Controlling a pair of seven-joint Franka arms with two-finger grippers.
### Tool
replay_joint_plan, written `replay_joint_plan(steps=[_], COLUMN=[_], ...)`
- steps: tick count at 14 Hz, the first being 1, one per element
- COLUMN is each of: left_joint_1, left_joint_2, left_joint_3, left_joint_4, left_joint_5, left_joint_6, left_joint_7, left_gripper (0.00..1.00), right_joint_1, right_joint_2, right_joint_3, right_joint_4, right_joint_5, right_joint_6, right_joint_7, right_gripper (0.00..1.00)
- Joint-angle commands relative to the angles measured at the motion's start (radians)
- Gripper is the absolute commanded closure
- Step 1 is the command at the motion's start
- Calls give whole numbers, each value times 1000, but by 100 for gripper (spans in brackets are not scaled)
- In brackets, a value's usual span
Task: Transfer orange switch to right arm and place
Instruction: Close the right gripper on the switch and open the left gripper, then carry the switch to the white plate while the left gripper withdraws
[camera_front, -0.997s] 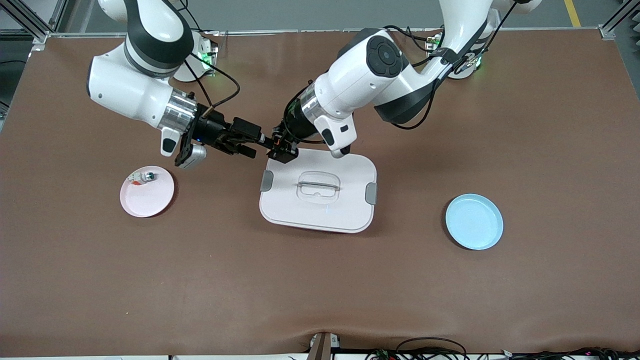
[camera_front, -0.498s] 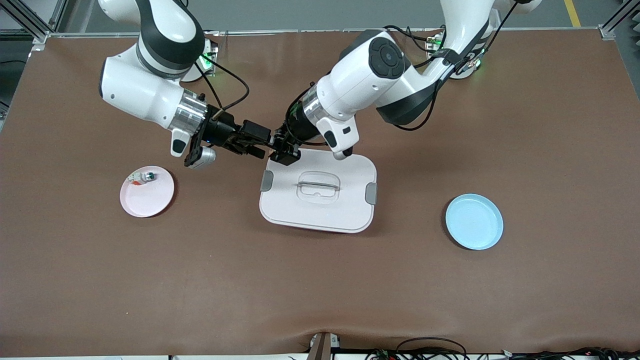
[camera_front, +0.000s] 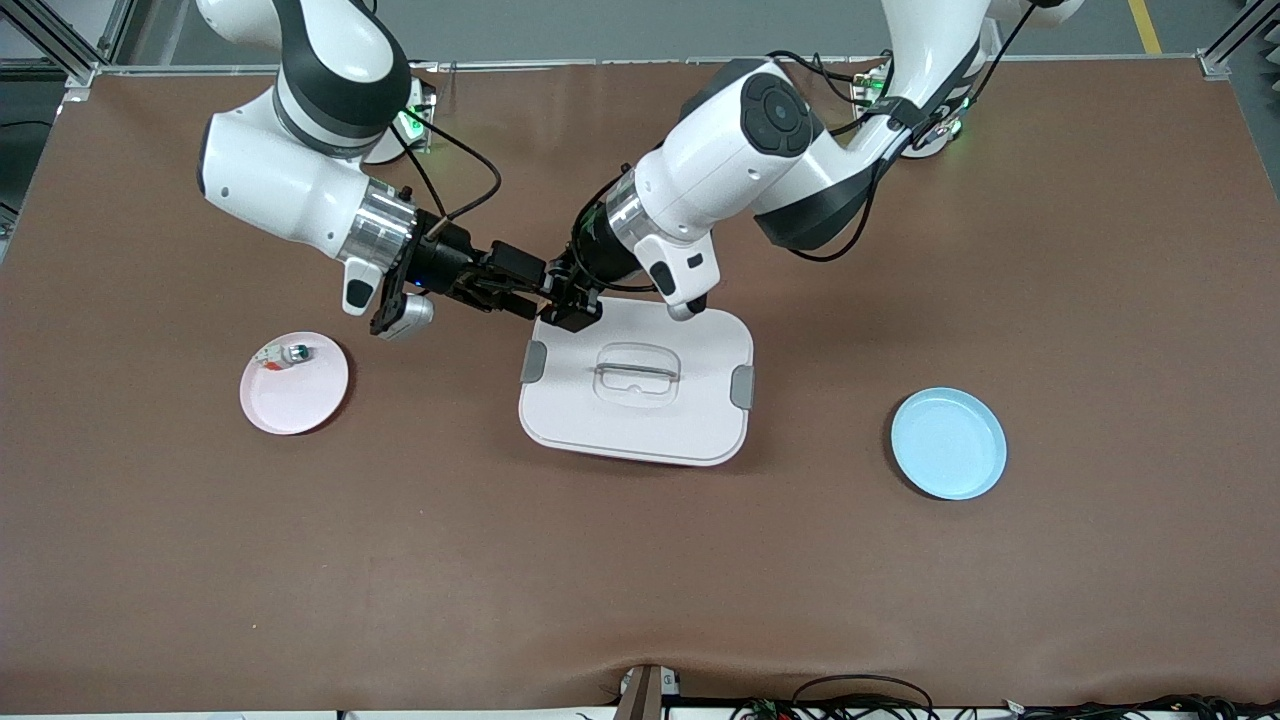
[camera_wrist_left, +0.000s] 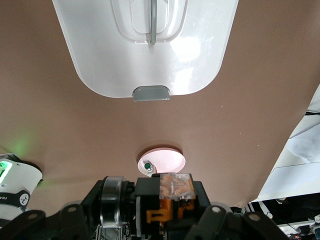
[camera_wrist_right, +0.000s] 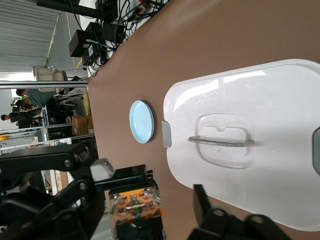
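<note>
The orange switch (camera_front: 548, 289), a small black box with an orange face, hangs in the air, my left gripper (camera_front: 568, 300) shut on it. In the left wrist view the switch (camera_wrist_left: 172, 192) fills the space between that gripper's (camera_wrist_left: 150, 217) fingers. My right gripper (camera_front: 518, 284) meets it head-on, over the table beside the white box's corner. In the right wrist view the switch (camera_wrist_right: 135, 206) sits between the right gripper's (camera_wrist_right: 142, 200) fingers. They are open, and one finger (camera_wrist_right: 204, 202) stands visibly apart from the switch.
A white lidded box (camera_front: 690, 420) with a clear handle lies mid-table under the left arm. A pink plate (camera_front: 300, 402) holding a small white piece (camera_front: 283, 354) lies toward the right arm's end. A blue plate (camera_front: 948, 443) lies toward the left arm's end.
The right arm has slid toward the left gripper, bringing its fingers around the switch, and they have narrowed. The left gripper has held its grip and barely shifted.
</note>
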Motion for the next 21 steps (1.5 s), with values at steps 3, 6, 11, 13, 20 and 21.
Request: replay_joint_plan(steps=[3,6,11,13,20,21], left_joint_1=[-2,-2,4,15,76,87], left_joint_2=[-14,-14,-18,-24,-80,-80], left_joint_3=[-3,-3,-3,-3,3,3], left_joint_4=[-2,-2,-1,-4,-10,-10], left_joint_5=[19,19,42,44,124,124], left_joint_6=[-14,-14,-14,-15,-15,-15], left_joint_7=[-26,-26,-20,-14,-2,1], left_gripper=[69,68,0,0,0,0], right_joint_1=[8,3,2,2,-17,-24], right_joint_2=[19,31,40,42,43,43], right_joint_3=[-10,-10,-10,-10,-13,-15], right_joint_4=[46,52,49,50,46,44], right_joint_5=[-53,-66,-66,-66,-187,-238], right_joint_6=[1,-1,-4,-4,-12,-24], right_joint_7=[-24,-78,-75,-70,-170,-172], right_gripper=[62,95,100,100,100,100])
